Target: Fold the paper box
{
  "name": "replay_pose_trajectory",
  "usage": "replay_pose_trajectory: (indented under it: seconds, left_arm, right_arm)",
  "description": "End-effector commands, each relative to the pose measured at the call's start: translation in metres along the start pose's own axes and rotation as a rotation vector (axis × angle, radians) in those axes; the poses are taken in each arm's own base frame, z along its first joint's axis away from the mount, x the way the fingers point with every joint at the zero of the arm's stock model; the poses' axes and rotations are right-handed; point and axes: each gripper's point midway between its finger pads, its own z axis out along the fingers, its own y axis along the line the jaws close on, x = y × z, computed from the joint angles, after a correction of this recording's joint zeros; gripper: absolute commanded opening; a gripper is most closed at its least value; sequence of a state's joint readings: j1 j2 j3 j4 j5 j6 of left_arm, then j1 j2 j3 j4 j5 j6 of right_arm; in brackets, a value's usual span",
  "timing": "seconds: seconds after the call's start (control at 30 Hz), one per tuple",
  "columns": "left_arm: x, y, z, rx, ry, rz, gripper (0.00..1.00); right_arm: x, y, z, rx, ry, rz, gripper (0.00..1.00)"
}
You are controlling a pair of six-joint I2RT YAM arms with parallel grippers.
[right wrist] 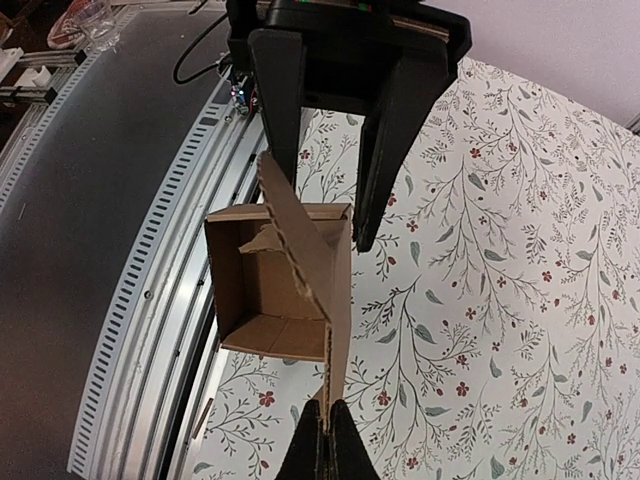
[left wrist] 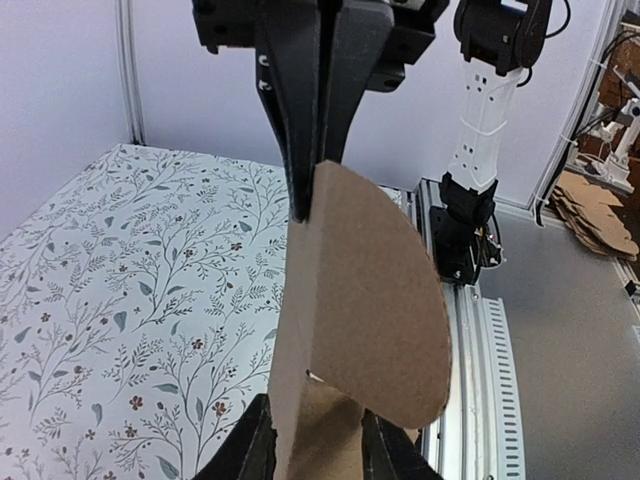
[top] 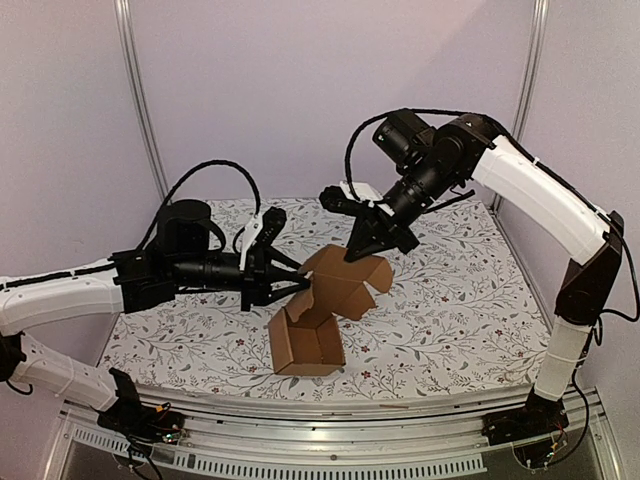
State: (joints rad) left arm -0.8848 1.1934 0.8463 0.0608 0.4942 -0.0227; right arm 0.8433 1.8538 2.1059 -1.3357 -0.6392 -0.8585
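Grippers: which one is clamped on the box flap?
The right gripper, shut on a flap of the paper box; the left gripper stands open astride that flap.

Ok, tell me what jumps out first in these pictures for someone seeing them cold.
The half-folded brown paper box stands out mid-table on the floral tablecloth, its body open and a lid panel raised above it. The right gripper pinches that raised panel from above, jaws shut on the cardboard edge. The left gripper reaches in from the left, its fingers apart on either side of a rounded flap.
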Motion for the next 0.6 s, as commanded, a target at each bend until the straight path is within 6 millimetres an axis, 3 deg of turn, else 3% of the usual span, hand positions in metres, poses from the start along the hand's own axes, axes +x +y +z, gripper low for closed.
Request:
replay_pose_trajectory:
  seconds: [0.0, 0.2, 0.3, 0.57]
  left_arm:
    - [0.01, 0.004, 0.0, 0.001, 0.044, -0.021, 0.34]
    - [0.033, 0.004, 0.01, 0.031, 0.126, -0.056, 0.38]
    - [0.037, 0.004, 0.015, 0.044, 0.142, -0.066, 0.32]
    - [0.021, 0.0, 0.02, 0.083, 0.102, -0.047, 0.02]
  right_arm:
    - [0.024, 0.044, -0.002, -0.174, 0.094, 0.132, 0.02]
    - [0.019, 0.051, -0.005, -0.198, 0.074, 0.124, 0.02]
    - [0.017, 0.055, -0.006, -0.211, 0.066, 0.12, 0.02]
    - [0.019, 0.054, -0.003, -0.217, 0.07, 0.123, 0.03]
